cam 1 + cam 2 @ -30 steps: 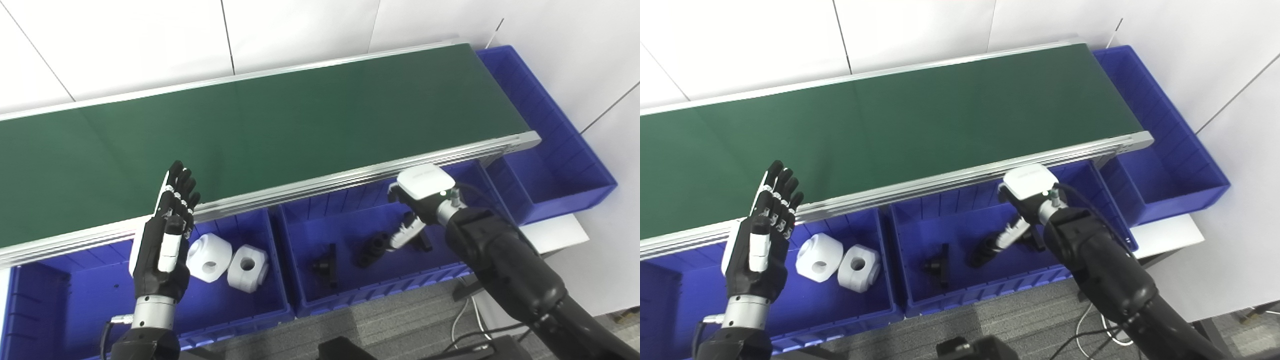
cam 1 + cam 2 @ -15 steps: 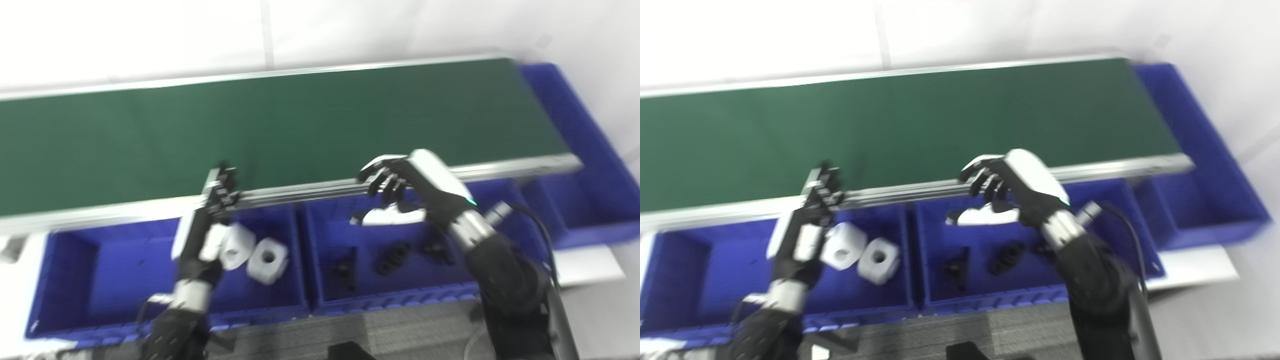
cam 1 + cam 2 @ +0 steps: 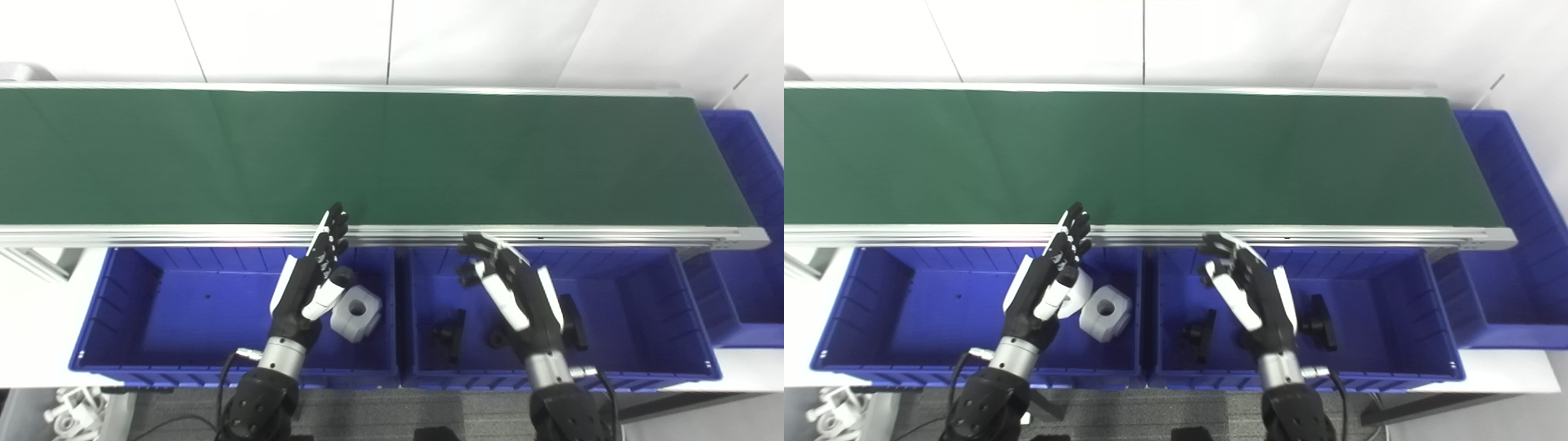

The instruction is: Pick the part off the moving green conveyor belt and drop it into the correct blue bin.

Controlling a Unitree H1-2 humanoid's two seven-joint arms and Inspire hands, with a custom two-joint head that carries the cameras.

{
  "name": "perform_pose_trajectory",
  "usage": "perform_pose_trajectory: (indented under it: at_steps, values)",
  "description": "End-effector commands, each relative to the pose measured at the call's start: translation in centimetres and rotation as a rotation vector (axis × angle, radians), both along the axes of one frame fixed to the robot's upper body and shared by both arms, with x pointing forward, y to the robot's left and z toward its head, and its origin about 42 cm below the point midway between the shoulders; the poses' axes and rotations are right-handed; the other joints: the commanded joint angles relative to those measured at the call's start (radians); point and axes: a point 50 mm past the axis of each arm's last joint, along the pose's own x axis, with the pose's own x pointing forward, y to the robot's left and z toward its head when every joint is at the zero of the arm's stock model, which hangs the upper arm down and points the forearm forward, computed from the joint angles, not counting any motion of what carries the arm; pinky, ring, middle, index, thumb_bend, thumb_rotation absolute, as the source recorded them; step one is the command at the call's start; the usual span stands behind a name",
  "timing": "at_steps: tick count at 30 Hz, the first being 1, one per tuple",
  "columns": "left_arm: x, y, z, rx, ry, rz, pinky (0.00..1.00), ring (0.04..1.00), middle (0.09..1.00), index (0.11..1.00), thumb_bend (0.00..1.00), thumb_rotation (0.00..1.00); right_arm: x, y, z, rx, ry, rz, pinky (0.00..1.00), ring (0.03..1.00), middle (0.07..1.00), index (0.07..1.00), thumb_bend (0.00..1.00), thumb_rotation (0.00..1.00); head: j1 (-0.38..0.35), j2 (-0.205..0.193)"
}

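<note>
The green conveyor belt [image 3: 392, 159] runs across the view with no part on it. My left hand [image 3: 309, 285] is open, fingers straight, above the right end of the left blue bin [image 3: 153, 306], its fingertips near the belt's front rail. It partly hides one of the two white blocks [image 3: 356, 312] in that bin. My right hand [image 3: 514, 294] is open with fingers spread over the middle blue bin [image 3: 649, 306]. That bin holds black parts [image 3: 450, 334], one of them right of the hand [image 3: 1318, 317]. Neither hand holds anything.
A third blue bin [image 3: 744, 177] stands at the belt's right end. The belt's aluminium front rail [image 3: 551, 233] runs just above both bins. White parts lie in a grey bin at the bottom left [image 3: 67, 401]. Behind the belt is a white wall.
The camera has swung to face the belt squarely. My right hand has come up out of the middle bin and turned its fingers upward, spread. The left hand stays open.
</note>
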Motion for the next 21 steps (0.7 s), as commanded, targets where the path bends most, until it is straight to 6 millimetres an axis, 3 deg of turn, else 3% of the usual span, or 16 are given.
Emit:
perform_pose_trajectory:
  at_steps: [1, 7, 8, 14, 17, 18, 21]
  values:
    - [0.2, -0.5, 0.9, -0.026, -0.064, 0.002, 1.0, 1.0, 0.998, 0.999, 0.88, 0.8, 0.5, 0.1, 1.1, 0.006, -0.102, -0.004, 0.56, 0.611, 0.697, 0.729, 0.68, 0.77, 0.001, -0.001]
    - [-0.1, -0.2, 0.4, -0.033, -0.066, 0.004, 1.0, 1.0, 0.996, 0.988, 0.86, 0.79, 0.0, 0.5, 0.2, -0.023, -0.095, 0.053, 0.55, 0.608, 0.72, 0.745, 0.66, 0.79, -0.013, -0.023]
    - [-0.1, -0.2, 0.3, -0.031, -0.062, 0.004, 1.0, 1.0, 0.996, 0.988, 0.86, 0.79, 0.0, 0.6, 0.0, -0.023, -0.096, 0.058, 0.55, 0.608, 0.723, 0.746, 0.66, 0.79, -0.016, -0.045]
    - [-0.4, 0.0, -0.3, -0.033, -0.057, 0.0, 1.0, 1.0, 1.0, 0.986, 0.85, 0.79, -0.3, 0.9, -0.7, -0.021, -0.084, 0.074, 0.54, 0.594, 0.734, 0.735, 0.7, 0.8, -0.024, -0.089]
    - [-0.5, 0.1, -0.4, -0.037, -0.055, -0.002, 1.0, 1.0, 1.0, 0.987, 0.87, 0.79, -0.3, 0.9, -0.9, -0.021, -0.08, 0.077, 0.53, 0.589, 0.738, 0.729, 0.71, 0.8, -0.024, -0.089]
    - [-0.5, 0.1, -0.6, -0.039, -0.052, -0.003, 1.0, 1.0, 1.0, 0.987, 0.87, 0.79, -0.4, 1.0, -1.0, -0.022, -0.077, 0.081, 0.53, 0.589, 0.738, 0.727, 0.71, 0.8, -0.028, -0.12]
    - [-0.5, 0.2, -0.9, -0.041, -0.047, -0.002, 1.0, 1.0, 1.0, 0.987, 0.86, 0.78, -0.4, 1.1, -1.5, -0.032, -0.076, 0.089, 0.53, 0.59, 0.739, 0.721, 0.71, 0.8, -0.031, -0.134]
